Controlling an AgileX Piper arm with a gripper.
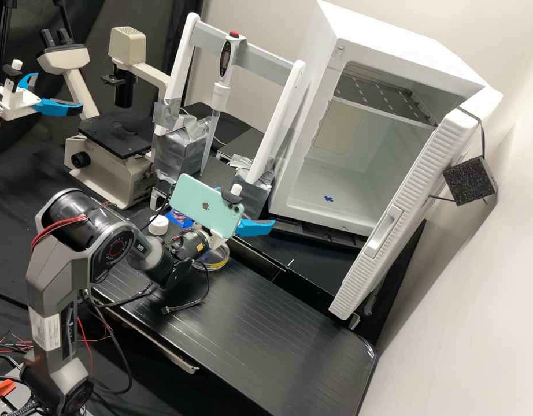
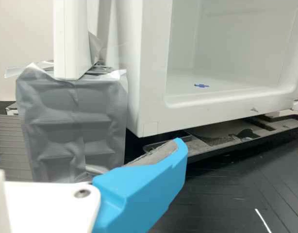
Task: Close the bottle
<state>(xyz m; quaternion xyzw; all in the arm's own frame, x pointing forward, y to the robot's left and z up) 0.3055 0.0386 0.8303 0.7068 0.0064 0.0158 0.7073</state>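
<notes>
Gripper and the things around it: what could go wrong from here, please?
The open gripper looks close to the taped block and might bump it if it swings. The dish lies near the arm's wrist, so lowering the arm might knock it. The wrist's loose cable could snag the dish too.

Showing white on the cabinet (image 1: 405, 40), with dark blue on the small mark (image 1: 329, 199) inside it. Running pale dashes across the grey shelf (image 1: 367, 92) inside it. Wearing bright blue on the fingers (image 1: 255, 227) of the white tool (image 1: 247, 205) near it. Keeping mint green on the phone (image 1: 200, 202) near it, silver-grey on the wrapped block (image 2: 74, 131) beside it. Tracing fine pale lines over the black counter (image 1: 289, 352) in front of it.
</notes>
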